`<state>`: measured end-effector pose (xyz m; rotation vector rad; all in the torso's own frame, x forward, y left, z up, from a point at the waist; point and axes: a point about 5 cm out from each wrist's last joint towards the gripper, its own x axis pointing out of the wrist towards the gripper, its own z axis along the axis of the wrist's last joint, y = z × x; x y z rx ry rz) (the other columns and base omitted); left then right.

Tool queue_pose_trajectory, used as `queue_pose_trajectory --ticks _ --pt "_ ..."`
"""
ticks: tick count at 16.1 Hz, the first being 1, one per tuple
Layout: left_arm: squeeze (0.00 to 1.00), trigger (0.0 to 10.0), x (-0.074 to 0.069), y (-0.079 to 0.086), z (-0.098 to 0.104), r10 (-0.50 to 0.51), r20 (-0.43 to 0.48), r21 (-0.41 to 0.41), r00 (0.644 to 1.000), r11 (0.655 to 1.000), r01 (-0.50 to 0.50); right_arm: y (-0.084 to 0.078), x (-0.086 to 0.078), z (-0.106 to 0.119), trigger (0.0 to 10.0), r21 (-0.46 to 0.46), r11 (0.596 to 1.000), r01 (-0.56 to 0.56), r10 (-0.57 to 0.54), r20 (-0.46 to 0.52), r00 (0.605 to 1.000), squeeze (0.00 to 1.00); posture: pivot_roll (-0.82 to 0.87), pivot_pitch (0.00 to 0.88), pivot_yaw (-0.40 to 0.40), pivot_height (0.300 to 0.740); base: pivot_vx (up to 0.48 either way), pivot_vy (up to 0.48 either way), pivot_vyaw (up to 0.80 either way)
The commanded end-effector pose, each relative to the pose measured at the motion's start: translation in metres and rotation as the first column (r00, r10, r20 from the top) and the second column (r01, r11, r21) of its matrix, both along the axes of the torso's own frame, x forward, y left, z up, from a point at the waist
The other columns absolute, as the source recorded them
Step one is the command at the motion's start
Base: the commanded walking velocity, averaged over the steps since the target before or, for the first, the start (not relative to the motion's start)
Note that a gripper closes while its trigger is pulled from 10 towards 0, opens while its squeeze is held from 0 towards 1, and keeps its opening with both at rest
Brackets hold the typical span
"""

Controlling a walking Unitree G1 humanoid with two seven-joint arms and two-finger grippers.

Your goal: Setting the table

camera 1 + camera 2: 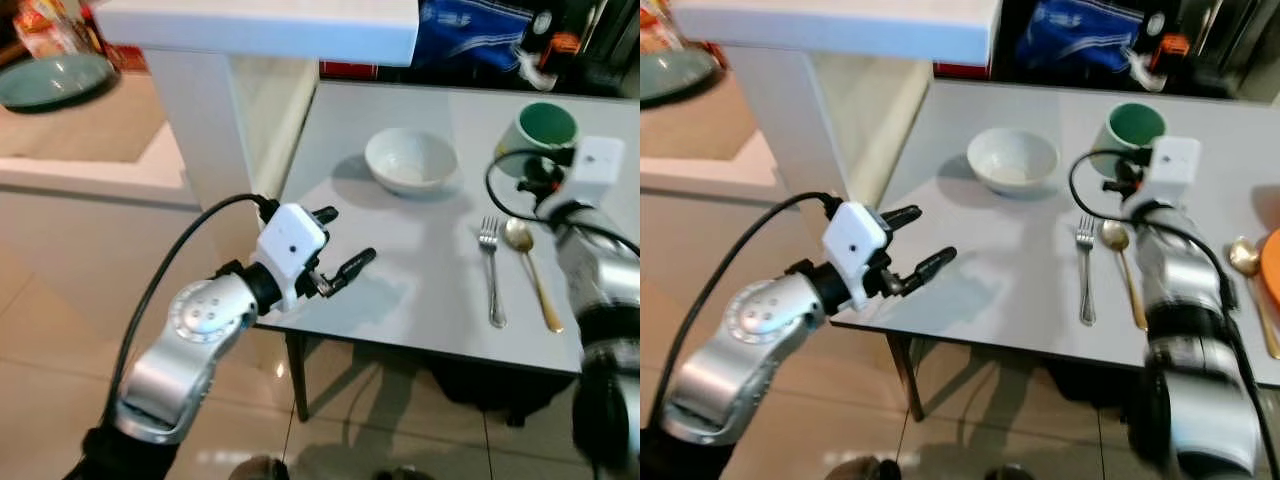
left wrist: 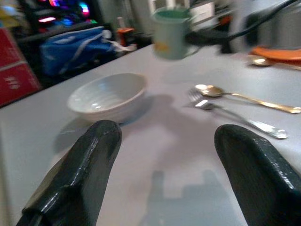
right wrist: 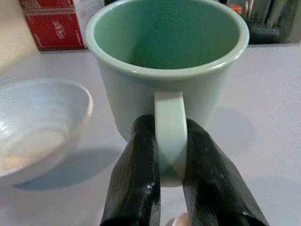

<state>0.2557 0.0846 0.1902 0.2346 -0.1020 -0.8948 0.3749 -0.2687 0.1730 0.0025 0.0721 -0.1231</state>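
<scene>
A pale green mug hangs upright just above the grey table, beyond the cutlery. My right gripper is shut on the mug by its handle. A white bowl sits empty at the table's middle, left of the mug. A silver fork and a gold spoon lie side by side nearer me. My left gripper is open and empty over the table's near left corner, well short of the bowl.
An orange plate with another gold spoon beside it lies at the table's right edge. A white counter and pillar stand left of the table. A green dish sits far left. A blue bag lies behind the table.
</scene>
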Motion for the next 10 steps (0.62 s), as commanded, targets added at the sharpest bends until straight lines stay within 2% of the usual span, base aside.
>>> queue_pose_trajectory --ticks 1,2,4,7,10 --pt "0.0 10.0 -0.006 -0.002 0.008 -0.048 0.015 -0.006 0.999 0.999 0.048 0.0 0.004 0.003 10.0 -0.033 0.999 0.01 -0.01 0.008 1.0 0.0 0.18 0.181 0.043 0.74 0.0 0.0 0.0" --pt "0.0 10.0 -0.009 -0.003 0.011 -0.078 0.013 -0.015 0.997 0.997 0.078 -0.001 0.006 0.003 10.0 -0.041 0.999 0.026 -0.026 -0.001 1.0 0.0 0.19 0.191 0.041 0.74 0.0 0.0 0.0" --pt "0.0 10.0 -0.016 -0.004 0.018 -0.116 0.008 -0.01 0.993 0.993 0.116 -0.006 0.01 0.006 10.0 -0.12 0.991 0.056 -0.061 -0.034 0.998 0.0 0.22 0.24 0.038 0.74 0.0 0.0 0.0" --pt "0.0 10.0 -0.024 -0.007 0.021 -0.152 -0.003 -0.005 0.988 0.988 0.151 -0.014 0.01 0.009 10.0 -0.184 0.979 0.091 -0.105 -0.065 0.992 0.0 0.22 0.256 0.03 0.74 0.0 0.0 0.0" --pt "0.0 10.0 -0.029 -0.012 0.024 -0.188 -0.025 -0.025 0.982 0.982 0.187 -0.024 0.007 0.011 10.0 -0.185 0.973 0.136 -0.149 -0.06 0.987 0.0 0.21 0.258 0.026 0.74 0.0 0.0 0.0"
